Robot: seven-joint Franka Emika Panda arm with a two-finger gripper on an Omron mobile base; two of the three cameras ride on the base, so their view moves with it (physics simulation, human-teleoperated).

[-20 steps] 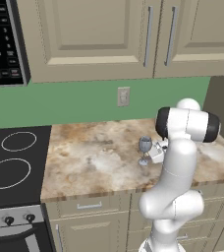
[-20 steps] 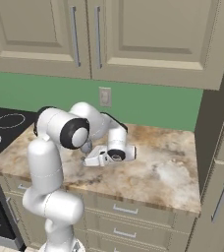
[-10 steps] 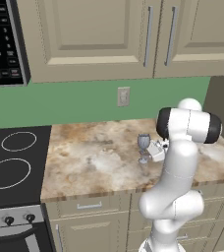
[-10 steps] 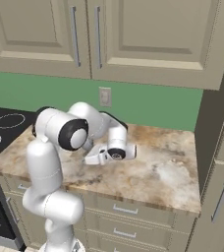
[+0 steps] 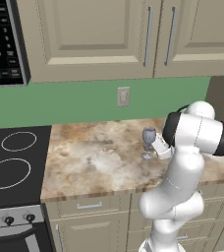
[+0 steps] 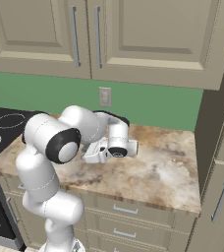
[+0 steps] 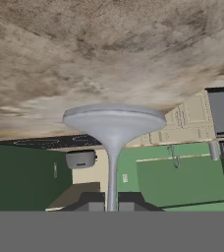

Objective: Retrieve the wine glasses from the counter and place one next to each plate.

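progress: you're early, no glass placed yet | gripper (image 7: 111,204): jaws pinching the wine glass (image 5: 149,136) stem | glass: upright just above the counter (image 5: 94,157) | left: carry to plate, set down

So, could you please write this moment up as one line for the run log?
stage: grasp | gripper: shut on stem of translucent grey-blue stemmed wine glass | glass: upright, foot just above mottled tan-brown stone counter | lift: begun
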